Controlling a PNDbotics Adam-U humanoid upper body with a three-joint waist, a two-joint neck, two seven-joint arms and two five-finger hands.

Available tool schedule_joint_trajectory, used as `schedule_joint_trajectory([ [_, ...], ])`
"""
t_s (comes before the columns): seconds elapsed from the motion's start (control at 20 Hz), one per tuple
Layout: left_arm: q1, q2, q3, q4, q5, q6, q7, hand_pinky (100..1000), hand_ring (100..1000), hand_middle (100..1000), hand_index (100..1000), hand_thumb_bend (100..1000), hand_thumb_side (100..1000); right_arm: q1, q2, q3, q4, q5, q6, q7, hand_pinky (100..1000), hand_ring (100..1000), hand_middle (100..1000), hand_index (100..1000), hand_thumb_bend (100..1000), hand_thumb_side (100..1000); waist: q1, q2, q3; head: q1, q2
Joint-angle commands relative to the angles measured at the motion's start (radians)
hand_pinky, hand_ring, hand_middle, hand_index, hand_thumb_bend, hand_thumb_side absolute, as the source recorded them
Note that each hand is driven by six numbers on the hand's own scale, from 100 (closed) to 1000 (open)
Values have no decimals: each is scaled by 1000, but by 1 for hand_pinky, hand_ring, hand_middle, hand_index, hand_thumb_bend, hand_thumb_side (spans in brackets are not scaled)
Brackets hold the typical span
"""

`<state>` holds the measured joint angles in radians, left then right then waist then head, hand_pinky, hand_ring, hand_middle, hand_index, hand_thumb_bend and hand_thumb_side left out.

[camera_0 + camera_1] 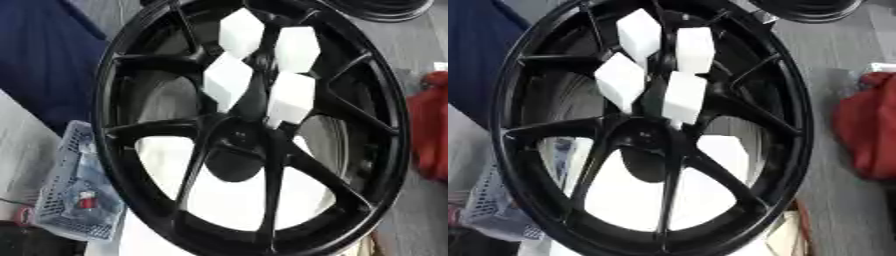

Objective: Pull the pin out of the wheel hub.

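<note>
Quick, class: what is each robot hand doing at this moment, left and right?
Left robot hand: not in view, so it cannot be told.
Right robot hand: not in view either; cannot be told.

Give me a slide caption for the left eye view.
Black spoked wheel hub with four white blocks at its centre.

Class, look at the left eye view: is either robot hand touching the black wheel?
No: the black wheel carries only four white blocks; no hand shows.
</note>
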<state>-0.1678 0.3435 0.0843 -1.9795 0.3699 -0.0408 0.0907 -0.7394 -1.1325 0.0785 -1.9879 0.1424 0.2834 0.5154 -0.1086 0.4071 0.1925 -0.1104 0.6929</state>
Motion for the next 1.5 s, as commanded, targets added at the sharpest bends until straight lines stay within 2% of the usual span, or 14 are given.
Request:
schedule_joint_trajectory([
  [0.05, -8, 20, 3, -21, 1, 2, -3, 972, 529, 688, 834, 196, 963, -31, -45, 33, -12, 58, -35, 122, 852, 858, 808, 856, 100, 147, 1, -27, 2, -7, -4],
  [0.3, -10, 23, 0, -21, 1, 3, -5, 972, 529, 688, 834, 196, 964, -66, -42, 100, -12, 94, -83, 253, 855, 869, 814, 858, 100, 241, -4, -26, 7, -14, -8],
  [0.55, -11, 24, -2, -21, 0, 6, -9, 972, 530, 689, 834, 195, 966, -108, -27, 141, -12, 97, -93, 307, 855, 868, 815, 860, 100, 267, -8, -24, 9, -17, -7],
  [0.8, -13, 26, -3, -21, 0, 6, -10, 973, 530, 689, 834, 194, 968, -135, -16, 163, -12, 81, -88, 327, 855, 868, 819, 868, 100, 294, -10, -21, 12, -18, -8],
  [0.95, -15, 28, -4, -21, 0, 6, -11, 973, 531, 689, 834, 194, 969, -144, -11, 176, -12, 64, -81, 322, 853, 871, 831, 890, 100, 281, -12, -20, 14, -20, -7],
  [1.25, -16, 28, -7, -21, 0, 10, -15, 973, 531, 690, 832, 194, 969, -166, -1, 221, -12, 42, -83, 319, 858, 883, 848, 931, 100, 354, -17, -19, 17, -29, 1],
  [1.5, -14, 28, -7, -21, -1, 12, -15, 974, 531, 690, 832, 195, 971, -185, 9, 234, -12, 42, -83, 333, 860, 881, 841, 933, 100, 361, -21, -19, 17, -65, -7],
])
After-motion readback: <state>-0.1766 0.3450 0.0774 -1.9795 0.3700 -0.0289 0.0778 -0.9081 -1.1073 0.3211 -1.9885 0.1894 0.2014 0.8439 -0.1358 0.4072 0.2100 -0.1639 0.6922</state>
